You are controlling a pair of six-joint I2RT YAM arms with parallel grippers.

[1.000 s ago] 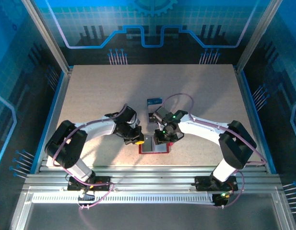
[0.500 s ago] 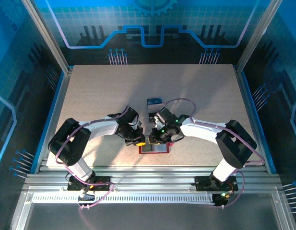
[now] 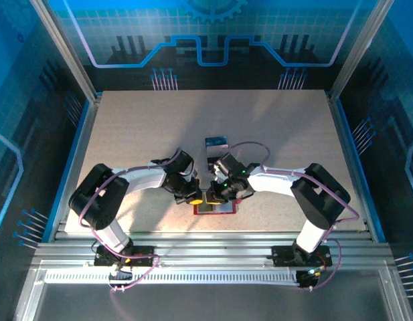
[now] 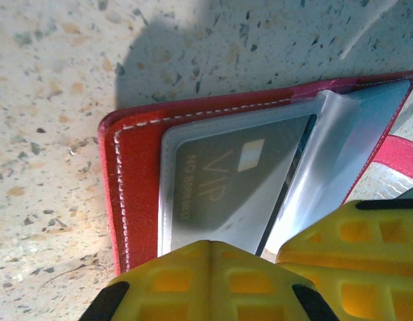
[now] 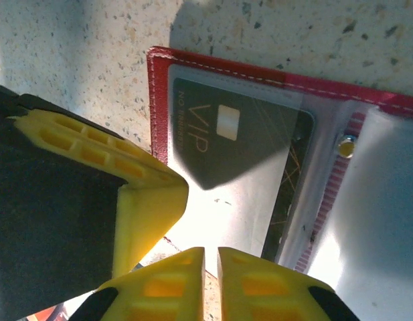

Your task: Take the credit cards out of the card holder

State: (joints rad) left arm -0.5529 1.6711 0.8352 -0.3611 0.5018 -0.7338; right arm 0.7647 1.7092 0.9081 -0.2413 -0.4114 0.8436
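Observation:
The red card holder lies open at the table's front centre. A dark credit card marked VIP sits in its clear pocket. My left gripper is shut, its tips pressed on the pocket's near edge. My right gripper has closed to a slim gap, and the dark card's glare-lit near edge runs into that gap. The two grippers stand side by side, almost touching. A blue credit card and another dark one lie on the table behind the holder.
The holder's red clasp tab sticks out on its right side. The metal rail at the table's front edge runs just below the holder. Blue walls close in the table on three sides.
My right gripper has slid a little left over the holder towards the left gripper, and its jaws have narrowed. The left gripper has stayed shut in place.

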